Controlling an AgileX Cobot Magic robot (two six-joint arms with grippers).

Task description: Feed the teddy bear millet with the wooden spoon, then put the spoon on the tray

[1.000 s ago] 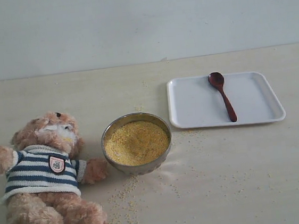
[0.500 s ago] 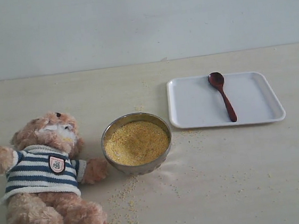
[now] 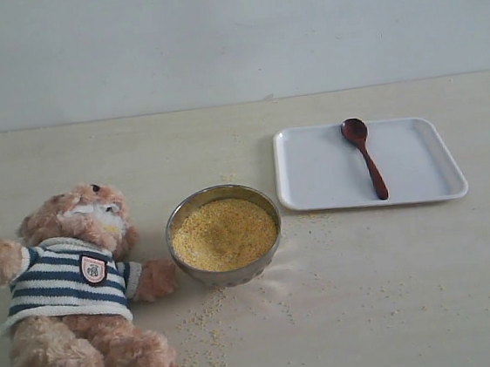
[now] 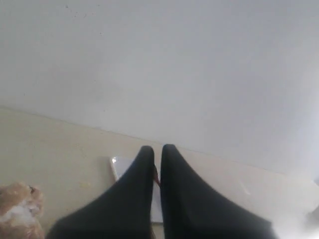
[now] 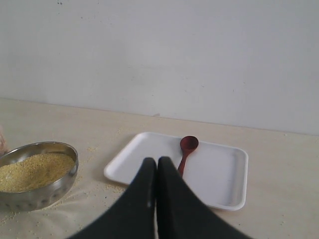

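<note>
The teddy bear (image 3: pixel 77 293) lies on its back at the table's left. Beside its arm stands the steel bowl of millet (image 3: pixel 224 233), seen too in the right wrist view as millet (image 5: pixel 32 170). The wooden spoon (image 3: pixel 365 158) lies on the white tray (image 3: pixel 314 172) at the right, bowl end toward the wall. In the right wrist view the spoon (image 5: pixel 186 151) and tray (image 5: pixel 219 174) lie beyond my right gripper (image 5: pixel 157 162), which is shut and empty. My left gripper (image 4: pixel 157 149) is shut on nothing, raised, with a tray corner (image 4: pixel 119 167) and the bear's head (image 4: pixel 17 209) beyond it. Neither gripper shows in the exterior view.
Loose millet grains (image 3: pixel 203 324) are scattered on the table in front of the bowl and toward the tray. A plain pale wall (image 3: pixel 229 36) stands behind the table.
</note>
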